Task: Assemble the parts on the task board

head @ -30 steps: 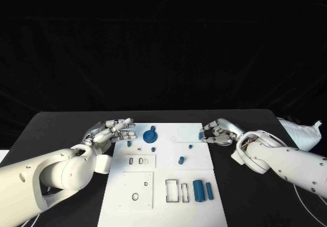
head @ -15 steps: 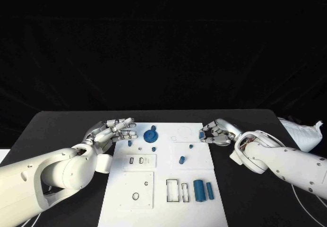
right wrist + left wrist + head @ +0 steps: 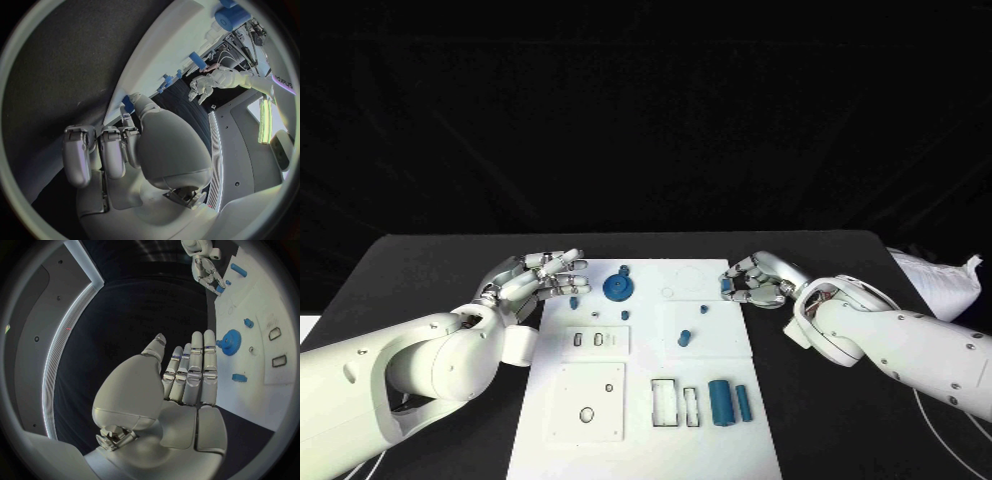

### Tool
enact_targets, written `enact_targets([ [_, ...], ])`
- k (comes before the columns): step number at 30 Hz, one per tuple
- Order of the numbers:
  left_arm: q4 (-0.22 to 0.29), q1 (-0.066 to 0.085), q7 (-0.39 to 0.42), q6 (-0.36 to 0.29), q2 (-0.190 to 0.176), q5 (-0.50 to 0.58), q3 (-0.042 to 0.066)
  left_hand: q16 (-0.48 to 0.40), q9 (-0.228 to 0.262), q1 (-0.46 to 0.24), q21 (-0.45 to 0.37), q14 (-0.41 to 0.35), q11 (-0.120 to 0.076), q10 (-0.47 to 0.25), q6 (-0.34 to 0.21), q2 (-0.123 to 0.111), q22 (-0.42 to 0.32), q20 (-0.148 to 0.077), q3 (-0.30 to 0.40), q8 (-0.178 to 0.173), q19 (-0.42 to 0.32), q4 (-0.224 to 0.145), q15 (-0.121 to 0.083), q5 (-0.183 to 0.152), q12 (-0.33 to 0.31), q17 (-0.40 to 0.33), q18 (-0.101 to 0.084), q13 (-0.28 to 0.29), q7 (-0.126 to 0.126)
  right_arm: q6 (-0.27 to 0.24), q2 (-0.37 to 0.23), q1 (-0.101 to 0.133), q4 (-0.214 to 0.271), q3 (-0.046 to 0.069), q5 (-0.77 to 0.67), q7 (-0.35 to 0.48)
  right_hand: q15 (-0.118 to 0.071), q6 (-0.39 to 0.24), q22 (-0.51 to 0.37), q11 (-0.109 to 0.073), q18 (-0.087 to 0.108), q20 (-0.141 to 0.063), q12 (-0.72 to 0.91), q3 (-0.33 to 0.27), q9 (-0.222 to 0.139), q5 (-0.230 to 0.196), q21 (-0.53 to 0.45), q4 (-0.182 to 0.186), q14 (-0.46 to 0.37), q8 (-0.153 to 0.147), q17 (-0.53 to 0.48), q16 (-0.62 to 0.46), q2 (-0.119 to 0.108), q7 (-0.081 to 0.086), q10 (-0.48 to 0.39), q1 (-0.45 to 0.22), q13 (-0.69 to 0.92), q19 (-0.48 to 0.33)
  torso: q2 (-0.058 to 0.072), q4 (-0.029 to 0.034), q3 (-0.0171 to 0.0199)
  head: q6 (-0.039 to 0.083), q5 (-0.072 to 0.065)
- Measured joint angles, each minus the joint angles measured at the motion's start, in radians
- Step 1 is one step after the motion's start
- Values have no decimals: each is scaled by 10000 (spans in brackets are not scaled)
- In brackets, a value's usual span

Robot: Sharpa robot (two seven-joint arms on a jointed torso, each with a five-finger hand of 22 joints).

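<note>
My right hand (image 3: 759,281) curls at the board's (image 3: 646,420) far right edge, seemingly pinching a small blue part (image 3: 727,286): light, stiff, best held by its sides. My left hand (image 3: 538,279) hovers spread.

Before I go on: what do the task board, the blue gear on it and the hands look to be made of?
Task board: likely matt white plastic or painted plate; flat, no glare. Blue gear: probably moulded or printed plastic; even, dull colour. Left hand and right hand: silvery, metal-looking shells with soft highlights; could be coated plastic.
</note>
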Motion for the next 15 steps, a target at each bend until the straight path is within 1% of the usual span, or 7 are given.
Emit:
enact_targets([
  [3,1,0,-2,0,-3,-1,0,0,0,0,0,0,0,0,0,0,0,0,0,0,0,0,0,0,0,0,1,0,0,3,9,0,0,0,-9,-15,-44,123,0,0,1,0,34,93,27,-83,0,-15,36,6,0,0,0,-48,0,0,-1,0,0,2,0,0,-2],
  [5,1,0,-3,0,-4,-1,0,0,0,0,0,0,0,0,0,0,0,0,0,0,0,0,0,0,0,0,1,0,0,3,11,-1,0,0,-13,-24,-97,301,0,-104,1,-11,59,262,46,-363,0,-63,-12,86,0,0,150,-112,5,15,-2,-1,1,2,0,0,-2],
  [6,2,0,-3,0,-5,-1,0,0,0,0,0,0,0,0,0,0,0,0,0,0,0,0,0,0,0,-1,1,0,0,2,11,-1,0,0,-14,-27,-130,397,-1,-107,3,-64,59,316,56,-444,10,-83,21,126,0,5,228,-136,3,16,-2,-11,1,2,0,0,-2],
  [7,2,0,-3,0,-6,-1,0,0,0,0,0,0,0,0,0,0,0,0,0,0,0,0,0,0,0,-1,0,0,0,-3,12,0,1,0,-15,-30,-147,483,-1,-109,5,-81,90,381,57,-511,39,-96,37,158,0,34,241,-159,3,28,-2,5,1,3,0,-5,-2],
  [11,2,0,-5,0,-10,-2,0,0,0,0,0,0,0,0,0,0,0,0,0,0,0,0,0,0,0,-1,2,0,0,-53,16,10,8,12,-16,-33,-234,795,-1,-252,13,-152,116,567,115,-630,39,-205,20,304,8,42,316,-295,0,17,-3,4,3,2,0,-11,-3],
  [13,2,0,-5,0,-11,-2,0,0,0,0,0,0,0,0,0,0,0,0,0,0,0,0,0,0,0,-1,1,0,0,-92,17,10,16,12,-17,-33,-315,826,-1,-359,14,-230,116,727,123,-816,39,-267,26,355,8,42,406,-284,-1,79,-3,-9,4,1,4,-14,-2],
  [15,2,0,-6,0,-11,-3,0,0,0,0,0,0,0,0,0,0,0,0,0,0,0,0,0,0,0,-1,1,0,0,-167,18,0,34,3,-18,-27,-354,828,-1,-375,16,-264,116,860,123,-938,39,-330,8,354,8,42,478,-284,-16,133,-4,8,4,-2,6,-15,6],
])
